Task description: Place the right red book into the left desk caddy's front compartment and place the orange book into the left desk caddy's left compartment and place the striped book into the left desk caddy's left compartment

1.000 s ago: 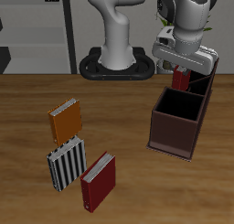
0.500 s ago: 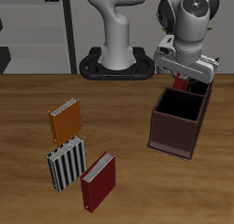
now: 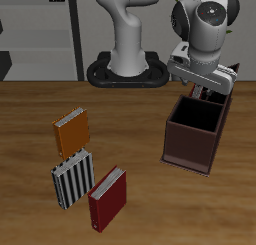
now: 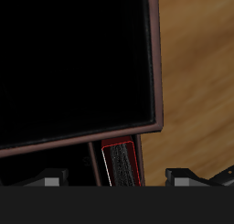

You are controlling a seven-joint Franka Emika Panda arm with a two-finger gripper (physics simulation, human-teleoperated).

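Observation:
My gripper (image 3: pixel 204 85) hovers open just above the far end of the left desk caddy (image 3: pixel 190 141). In the wrist view the right red book (image 4: pixel 120 162) stands on edge in a narrow slot of the caddy (image 4: pixel 154 72), beside its big dark well. It sits below and between my spread fingertips (image 4: pixel 196 177), and neither touches it. The orange book (image 3: pixel 71 133) and the striped book (image 3: pixel 72 179) stand upright on the table, far from the gripper.
Another red book (image 3: pixel 107 199) stands near the table's front edge, beside the striped book. The robot's base (image 3: pixel 127 71) stands at the back of the table, and shelving fills the left of the background.
The gripper held the red book above the caddy. It has since come down a little and let go, and the book now stands in the slot.

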